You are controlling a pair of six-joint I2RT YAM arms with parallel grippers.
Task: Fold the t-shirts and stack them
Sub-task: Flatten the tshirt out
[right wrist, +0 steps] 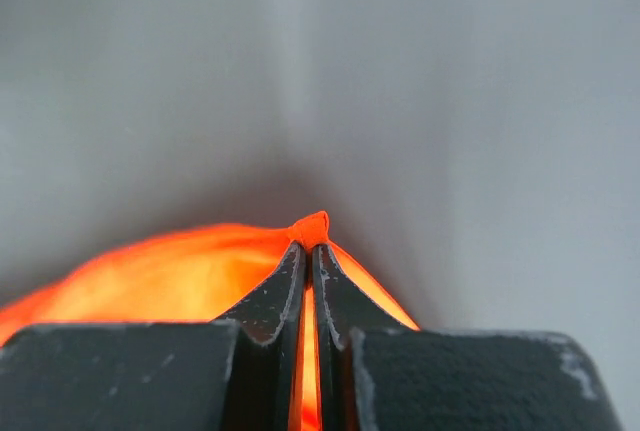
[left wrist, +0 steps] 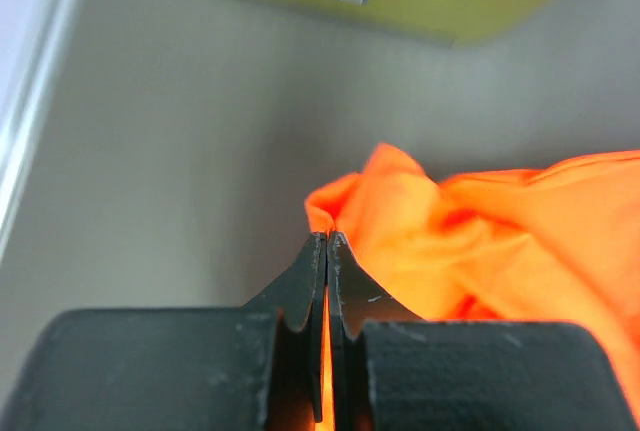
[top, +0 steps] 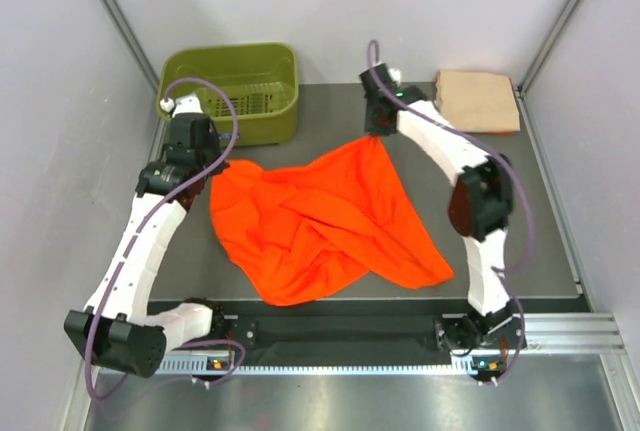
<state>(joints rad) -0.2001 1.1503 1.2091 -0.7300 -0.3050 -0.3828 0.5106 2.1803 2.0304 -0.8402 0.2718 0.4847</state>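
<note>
Two grippers pinch the orange t-shirt (top: 320,221) by two corners raised above the table (top: 520,211).

Crumpled and unfolded, the shirt lies mid-table between the arms; the pale peach t-shirt (top: 480,99) sits folded at the far right corner, well apart. The left gripper (left wrist: 327,239) is clamped on a bunched corner near the green basket (top: 230,53). The right gripper (right wrist: 308,246) is clamped on the far corner, a nub of cloth showing past its tips. The fabric looks light, limp and prone to sagging, so it likely needs tension between both holds to spread flat. Hems, shoulders or corners seem the surest places to grip.
</note>
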